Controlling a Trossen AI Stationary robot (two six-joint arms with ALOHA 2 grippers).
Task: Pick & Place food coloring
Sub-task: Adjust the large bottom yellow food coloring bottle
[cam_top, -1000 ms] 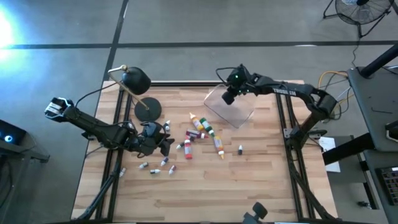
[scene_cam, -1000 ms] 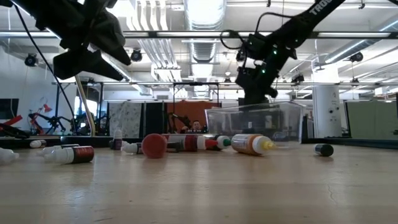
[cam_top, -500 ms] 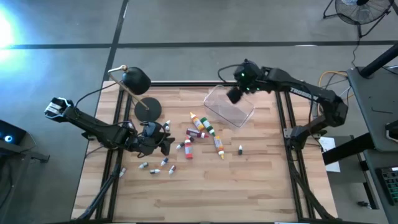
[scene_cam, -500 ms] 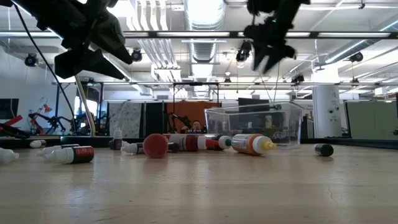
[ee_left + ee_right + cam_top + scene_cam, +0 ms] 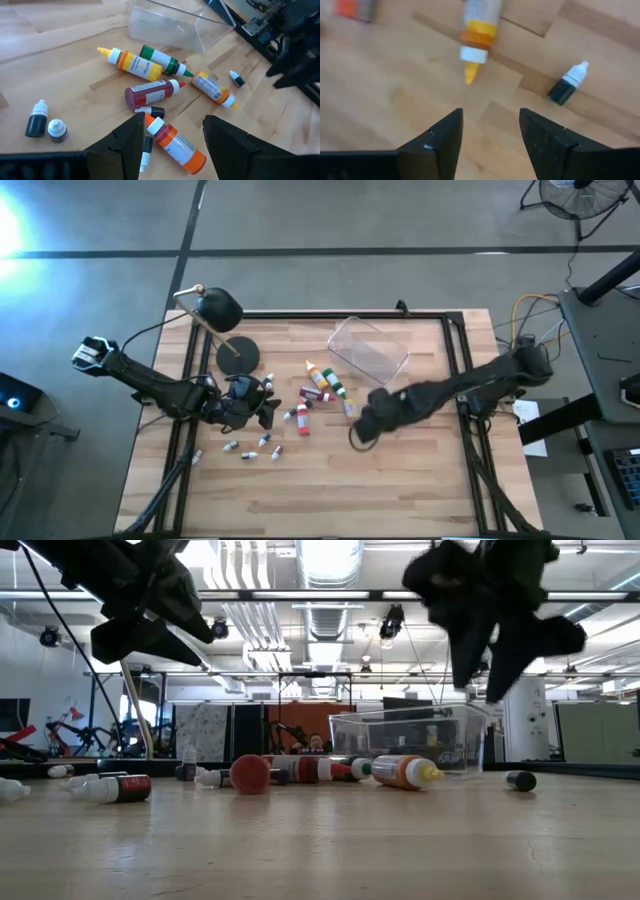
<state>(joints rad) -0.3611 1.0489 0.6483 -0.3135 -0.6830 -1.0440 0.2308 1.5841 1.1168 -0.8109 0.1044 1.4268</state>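
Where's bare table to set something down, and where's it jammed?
Free: the near half of the table, below the bottles, and the strip along the left edge under the small bottles. Crowded: the middle, from the lamp base through the bottle cluster to the clear tub.

Pale butcher-block wooden table top (image 5: 330,480): jointed planks, visible grain, satin sheen in the low view.
Clear rectangular plastic tub (image 5: 369,351): transparent, glossy thin walls.
Small plastic food-coloring dropper bottles (image 5: 150,92): smooth, glossy bodies with paper-like printed labels; white and coloured plastic caps.
Tiny dark dropper bottle with white tip (image 5: 568,84): glossy plastic.
Black round-headed desk lamp (image 5: 218,310): smooth, semi-gloss shade; matt round base.
Dark two-finger left gripper (image 5: 170,145) and right gripper (image 5: 487,140): matt black plastic-looking fingers.
Black table frame rails (image 5: 456,360): matt metal.
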